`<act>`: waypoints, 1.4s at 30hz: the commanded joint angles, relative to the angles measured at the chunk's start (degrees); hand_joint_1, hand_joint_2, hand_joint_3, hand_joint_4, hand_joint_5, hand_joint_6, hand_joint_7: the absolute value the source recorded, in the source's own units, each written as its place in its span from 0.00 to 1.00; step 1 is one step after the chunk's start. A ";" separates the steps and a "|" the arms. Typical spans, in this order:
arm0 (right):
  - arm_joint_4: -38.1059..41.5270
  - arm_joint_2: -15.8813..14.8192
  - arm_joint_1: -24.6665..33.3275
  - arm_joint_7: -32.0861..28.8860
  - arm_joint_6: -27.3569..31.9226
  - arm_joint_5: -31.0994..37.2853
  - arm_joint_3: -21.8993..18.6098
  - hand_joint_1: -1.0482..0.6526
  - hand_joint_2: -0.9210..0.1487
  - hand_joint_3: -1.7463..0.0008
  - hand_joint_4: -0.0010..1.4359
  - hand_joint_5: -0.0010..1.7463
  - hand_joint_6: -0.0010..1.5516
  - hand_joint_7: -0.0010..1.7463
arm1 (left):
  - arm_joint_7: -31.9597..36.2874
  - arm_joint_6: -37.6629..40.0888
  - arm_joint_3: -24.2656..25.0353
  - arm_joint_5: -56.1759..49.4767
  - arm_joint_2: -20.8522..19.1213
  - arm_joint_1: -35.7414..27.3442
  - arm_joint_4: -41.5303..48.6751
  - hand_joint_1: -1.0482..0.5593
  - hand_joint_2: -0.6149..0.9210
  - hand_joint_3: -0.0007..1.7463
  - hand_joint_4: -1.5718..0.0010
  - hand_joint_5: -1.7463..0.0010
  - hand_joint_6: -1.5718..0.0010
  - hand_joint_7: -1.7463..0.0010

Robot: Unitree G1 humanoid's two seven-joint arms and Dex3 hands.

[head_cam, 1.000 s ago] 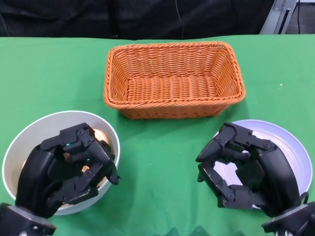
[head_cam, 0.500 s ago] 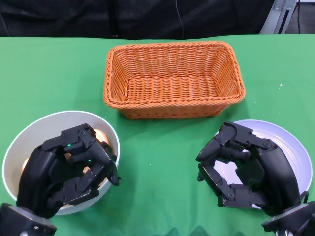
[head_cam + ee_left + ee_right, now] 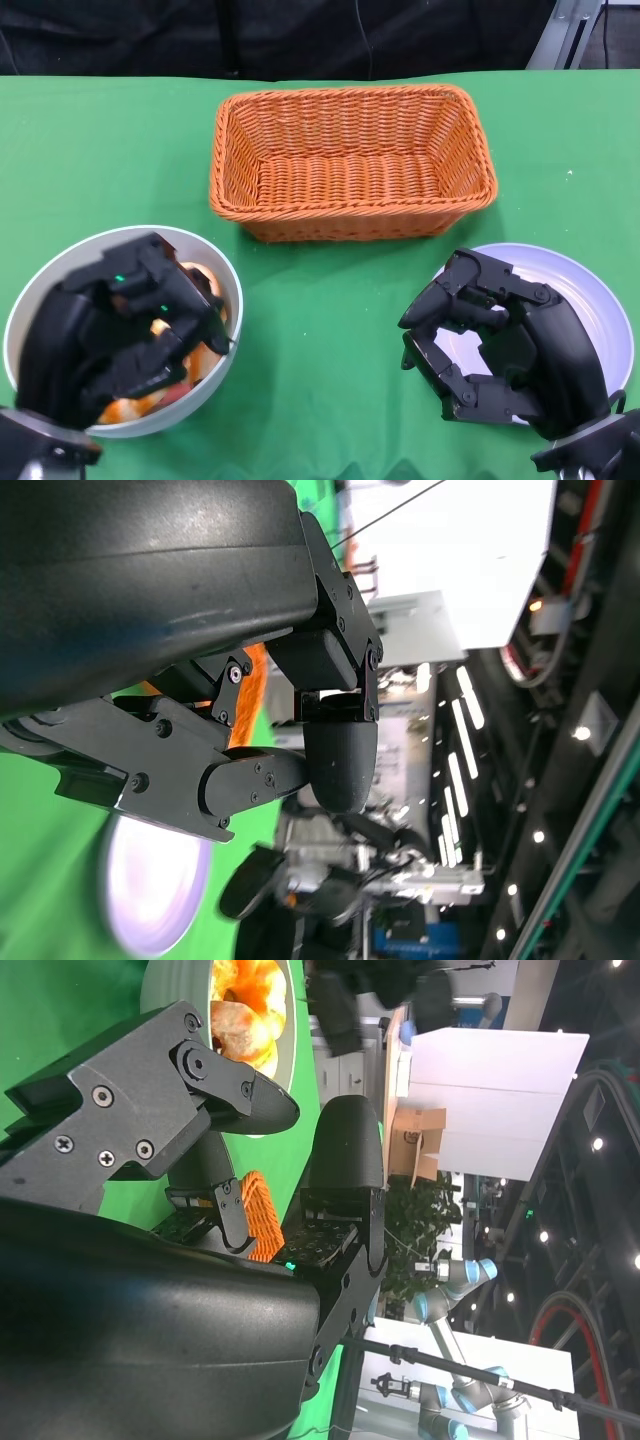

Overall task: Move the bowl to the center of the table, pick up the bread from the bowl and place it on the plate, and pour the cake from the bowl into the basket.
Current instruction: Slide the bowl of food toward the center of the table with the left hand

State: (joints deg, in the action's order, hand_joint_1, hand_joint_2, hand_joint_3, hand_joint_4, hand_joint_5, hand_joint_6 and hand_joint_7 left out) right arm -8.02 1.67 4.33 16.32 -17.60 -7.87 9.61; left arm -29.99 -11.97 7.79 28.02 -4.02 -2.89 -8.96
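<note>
Table [image 3: 330, 300] green cloth | dark backdrop behind | left hand [image 3: 115, 335], right hand [image 3: 500, 345]: empty, fingers curled in

White bowl [image 3: 40, 290] sits front-left on the desk with orange-brown food [image 3: 190, 345] in it (bread or cake, can't tell). Pale plate [image 3: 590, 300] front-right, empty wicker basket [image 3: 352, 165] at the back middle.

- The right hand [image 3: 250, 1150] fills most of the frame, its black fingers [image 3: 345, 1150] curled with nothing visible between them.
- Beyond them sits the bowl [image 3: 165, 985] with orange food [image 3: 245, 1000] inside, on the green table [image 3: 60, 1020].
- A strip of the orange basket [image 3: 262, 1215] shows between the fingers.
</note>
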 commanded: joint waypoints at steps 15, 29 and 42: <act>0.91 -0.42 -0.57 0.04 -1.59 0.01 -0.40 0.56 0.38 0.44 0.52 0.90 0.45 0.69 | 6.33 -2.85 13.26 0.53 -7.51 7.61 0.50 0.32 1.00 0.08 0.44 0.93 0.45 1.00; 1.46 -0.30 -0.58 0.15 -1.92 -0.11 -0.28 0.55 0.37 0.45 0.52 0.90 0.45 0.68 | 11.29 -10.48 15.73 -14.25 -14.48 12.00 17.85 0.21 1.00 0.18 0.73 1.00 0.72 1.00; 2.67 -0.24 -0.77 0.39 -3.58 0.03 -0.05 0.56 0.39 0.42 0.52 0.91 0.45 0.69 | 19.59 -19.54 11.98 -28.64 -19.42 15.62 37.56 0.19 1.00 0.22 0.82 0.99 0.82 1.00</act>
State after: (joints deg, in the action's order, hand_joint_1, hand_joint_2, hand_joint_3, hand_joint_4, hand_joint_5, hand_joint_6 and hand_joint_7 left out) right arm -5.60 1.80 3.82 16.56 -20.27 -7.61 9.83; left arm -11.66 -30.16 19.99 0.01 -21.85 11.56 26.65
